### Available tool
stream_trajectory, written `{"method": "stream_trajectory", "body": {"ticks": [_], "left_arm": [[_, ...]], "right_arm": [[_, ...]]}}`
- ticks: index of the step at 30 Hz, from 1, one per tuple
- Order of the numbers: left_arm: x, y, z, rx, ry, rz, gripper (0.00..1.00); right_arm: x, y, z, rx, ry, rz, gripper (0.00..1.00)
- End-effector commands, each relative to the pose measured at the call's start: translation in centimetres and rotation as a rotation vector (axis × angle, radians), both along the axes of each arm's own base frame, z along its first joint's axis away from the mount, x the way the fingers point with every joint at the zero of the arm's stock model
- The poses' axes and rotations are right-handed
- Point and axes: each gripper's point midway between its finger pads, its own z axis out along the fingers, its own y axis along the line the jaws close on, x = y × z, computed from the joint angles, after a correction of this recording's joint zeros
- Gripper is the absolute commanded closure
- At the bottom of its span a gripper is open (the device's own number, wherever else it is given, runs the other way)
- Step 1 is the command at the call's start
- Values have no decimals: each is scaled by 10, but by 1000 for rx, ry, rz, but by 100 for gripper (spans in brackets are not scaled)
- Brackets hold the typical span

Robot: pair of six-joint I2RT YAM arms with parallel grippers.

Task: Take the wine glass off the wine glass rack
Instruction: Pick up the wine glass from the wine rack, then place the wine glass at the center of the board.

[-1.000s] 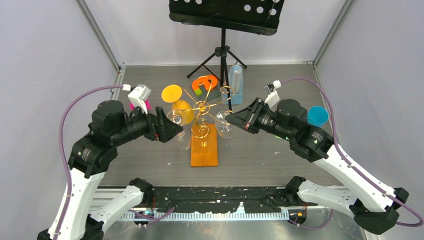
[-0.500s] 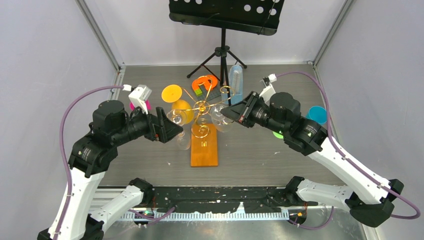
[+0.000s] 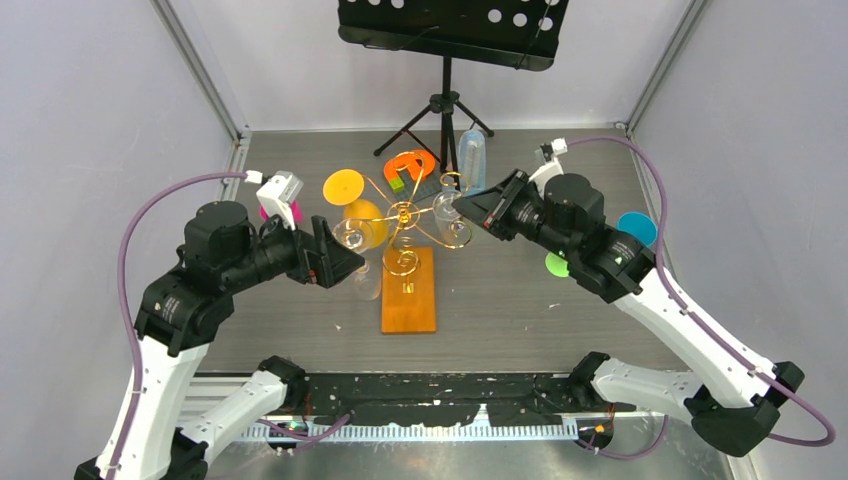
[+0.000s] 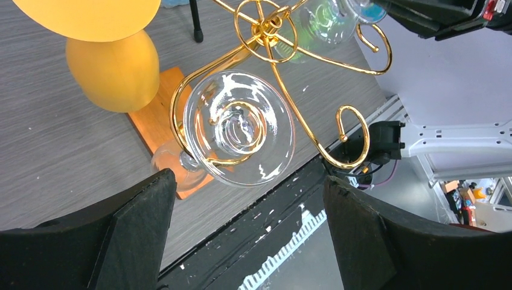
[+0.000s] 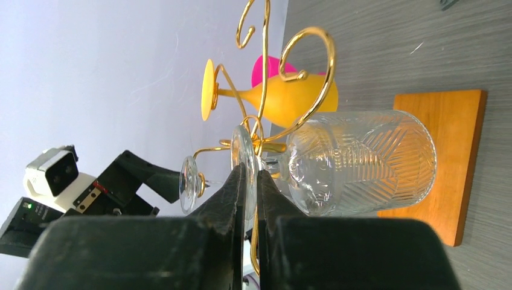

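The wine glass rack (image 3: 405,214) is a tree of gold wire arms on an orange wooden base (image 3: 408,298). My right gripper (image 3: 462,208) is shut on the flat foot of a clear cut-pattern wine glass (image 5: 356,163), held upside down at the rack's right arm. In the right wrist view the right gripper (image 5: 250,172) pinches the foot, and a gold wire runs beside the stem. My left gripper (image 3: 345,260) is open and empty. Its jaws stand wide just short of a second clear wine glass (image 4: 238,136) hanging on the left arm.
A yellow wine glass (image 3: 365,220) hangs at the rack's back left. A black music stand (image 3: 447,100), a clear bottle (image 3: 472,165) and an orange object (image 3: 410,165) stand behind. A blue cup (image 3: 637,228) and a green disc (image 3: 556,265) lie right.
My right gripper has moved away from me, carrying the cut-pattern glass from the rack's front right towards its back right. The left arm has not moved.
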Motion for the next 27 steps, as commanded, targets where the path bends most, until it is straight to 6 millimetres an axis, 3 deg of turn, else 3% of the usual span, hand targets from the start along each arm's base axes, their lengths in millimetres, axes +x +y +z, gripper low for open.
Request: {"method": "stream_trajectory", "body": {"ticks": [1,6,15,27], "left_arm": [[1,3,18,-9,-64,7,11],[0,4,21,-11,-67,8,9],[-9,3,28,-22,-67,-17,8],[-51,11,32,-20,-7,-84,6]], "right_arm": [[0,-23,58,131,-157,-58,94],[-1,-47,54,137,-169,-106,94],[-25,-75,48,115,-210,-128,94],[-78,-79,20,-2,-312,80,94]]}}
